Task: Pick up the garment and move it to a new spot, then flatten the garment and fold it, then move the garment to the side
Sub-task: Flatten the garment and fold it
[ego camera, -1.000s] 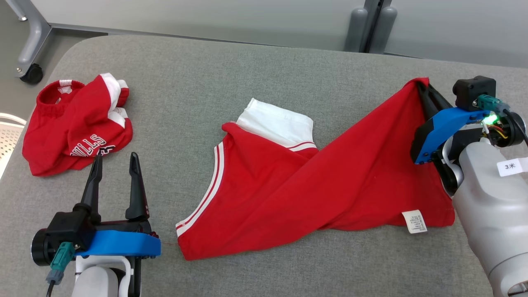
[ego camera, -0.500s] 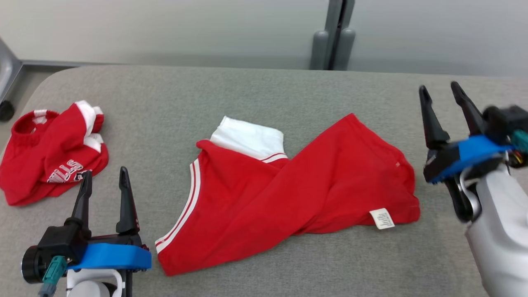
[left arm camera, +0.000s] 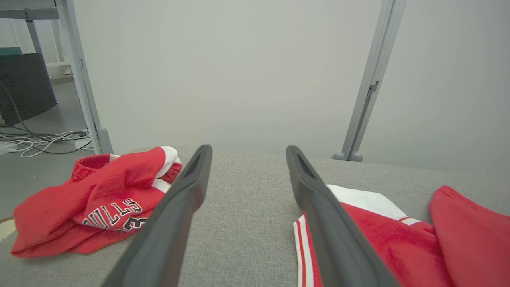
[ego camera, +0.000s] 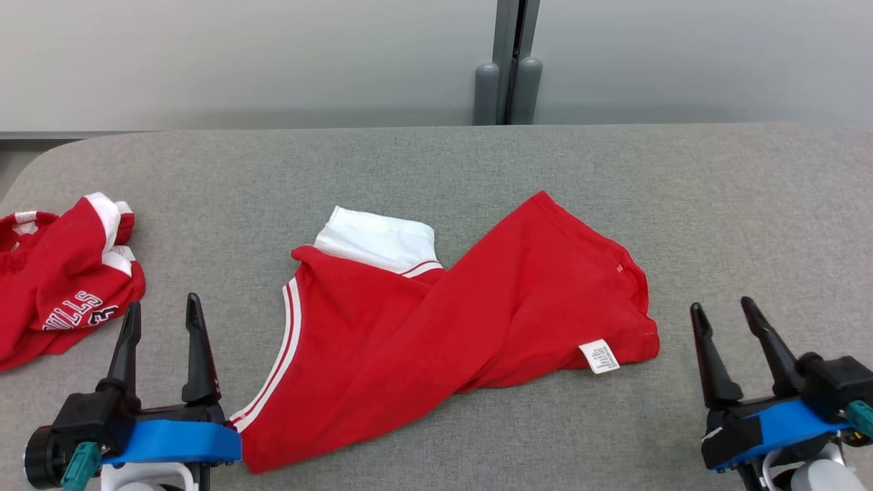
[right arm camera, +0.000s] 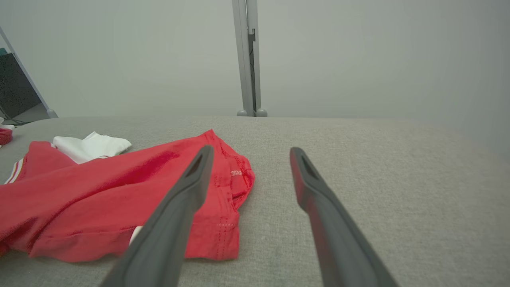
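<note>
Garment lies twisted on the grey table, with a second red jersey bunched to its left. The left gripper and right gripper flank it, jaws wide and empty.

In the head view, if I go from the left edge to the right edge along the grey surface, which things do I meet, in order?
crumpled red garment with lettering → left gripper → spread red garment with white trim → right gripper
</note>
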Robot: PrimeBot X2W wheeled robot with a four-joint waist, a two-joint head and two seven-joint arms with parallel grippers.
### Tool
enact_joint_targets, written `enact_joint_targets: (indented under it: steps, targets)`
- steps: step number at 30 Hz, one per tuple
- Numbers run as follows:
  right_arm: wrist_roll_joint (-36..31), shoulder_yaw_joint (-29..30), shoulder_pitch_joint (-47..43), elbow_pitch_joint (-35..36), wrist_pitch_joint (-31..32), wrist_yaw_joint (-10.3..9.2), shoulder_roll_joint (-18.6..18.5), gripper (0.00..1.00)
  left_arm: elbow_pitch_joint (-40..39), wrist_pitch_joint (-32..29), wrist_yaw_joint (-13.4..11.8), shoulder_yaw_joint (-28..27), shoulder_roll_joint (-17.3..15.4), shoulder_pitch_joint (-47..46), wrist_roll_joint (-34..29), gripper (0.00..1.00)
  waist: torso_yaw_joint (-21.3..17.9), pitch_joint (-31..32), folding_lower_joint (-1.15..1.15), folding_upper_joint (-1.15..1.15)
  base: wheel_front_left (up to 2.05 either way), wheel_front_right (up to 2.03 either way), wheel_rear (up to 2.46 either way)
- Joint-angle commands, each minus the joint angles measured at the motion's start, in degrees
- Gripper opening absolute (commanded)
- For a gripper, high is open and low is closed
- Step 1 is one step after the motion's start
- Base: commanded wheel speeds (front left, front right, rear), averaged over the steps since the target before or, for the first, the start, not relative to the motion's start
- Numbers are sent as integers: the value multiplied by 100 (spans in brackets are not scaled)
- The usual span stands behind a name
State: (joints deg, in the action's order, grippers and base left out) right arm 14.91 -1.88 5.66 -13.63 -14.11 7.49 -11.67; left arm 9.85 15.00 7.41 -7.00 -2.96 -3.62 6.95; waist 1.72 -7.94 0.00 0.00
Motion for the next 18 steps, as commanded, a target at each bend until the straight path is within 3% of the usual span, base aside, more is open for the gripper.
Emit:
enact_joint_targets:
  steps: [1, 8, 18]
  targets:
    - [-92, -57, -72, 72, 81, 1, -48, 100, -12, 26, 10, -16, -5, -18, -24, 100, -15, -9, 0, 0, 0, 0, 0]
    - [-120, -378, 198, -120, 466, 1, -224, 100, 29, 26, 10, 97, -2, -160, -8, 100, 54, -54, 0, 0, 0, 0, 0]
    - [24, -748, 826, -1450, 599, 1, -439, 100, 45, 26, 10, 221, 2, -238, 55, 100, 396, -253, 0, 0, 0, 0, 0]
